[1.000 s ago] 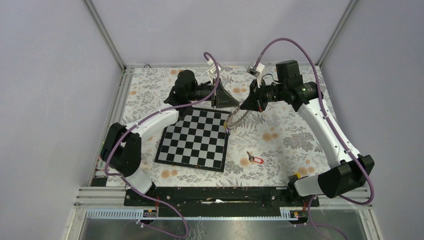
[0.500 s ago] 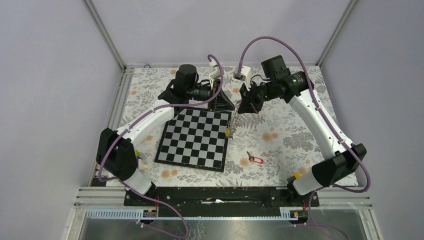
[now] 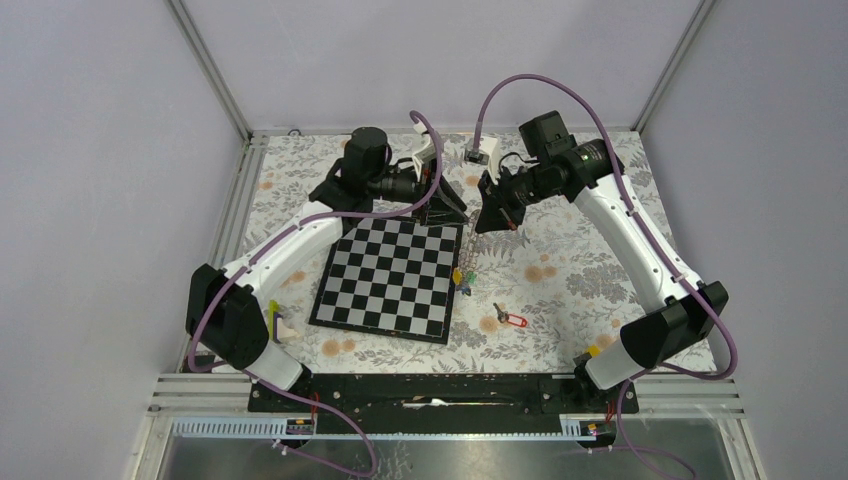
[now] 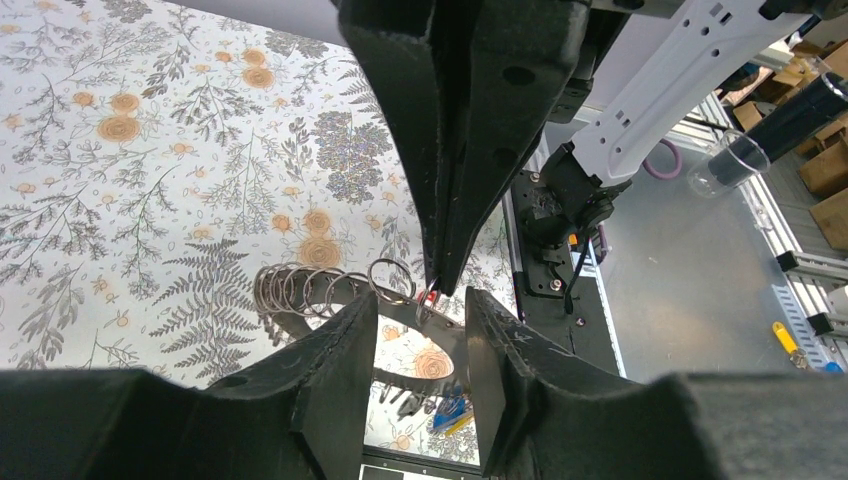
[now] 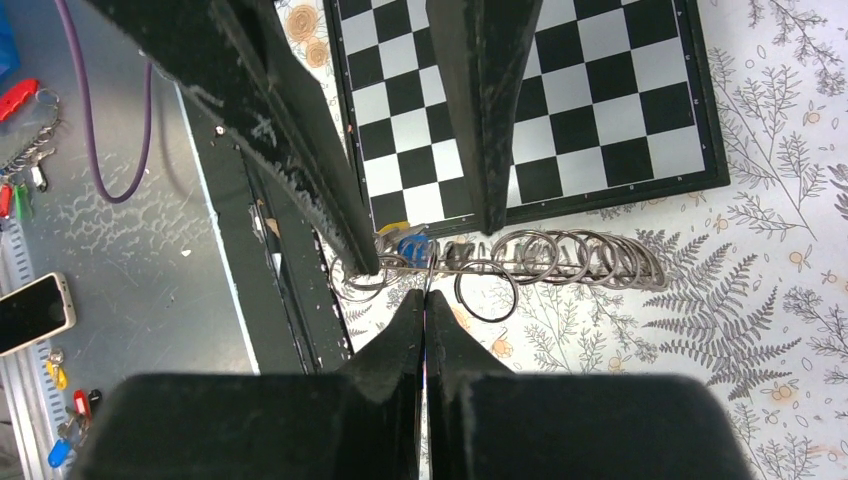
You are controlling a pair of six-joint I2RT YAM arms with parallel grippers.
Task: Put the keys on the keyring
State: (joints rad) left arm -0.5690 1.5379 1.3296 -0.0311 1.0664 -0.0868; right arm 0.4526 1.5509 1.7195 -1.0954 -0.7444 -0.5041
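Observation:
The keyring hangs in the air between my two grippers at the back of the table, strung with many small wire rings. Keys with blue and yellow tags dangle from it. My right gripper is shut on a thin wire ring at the keyring; its fingers reach in from above in the left wrist view. My left gripper is open, jaws apart on either side of a stretch of the keyring. One key with a red tag lies on the flowered cloth.
A chessboard lies left of centre under the hanging keys. The flowered cloth covers the table. In the right wrist view a phone and more tagged keys lie on the metal surface beyond the table's edge.
My right gripper has moved slightly toward the front of the table. The left arm has shifted slightly toward the front. The hanging keys now dangle lower, beside the chessboard's right edge.

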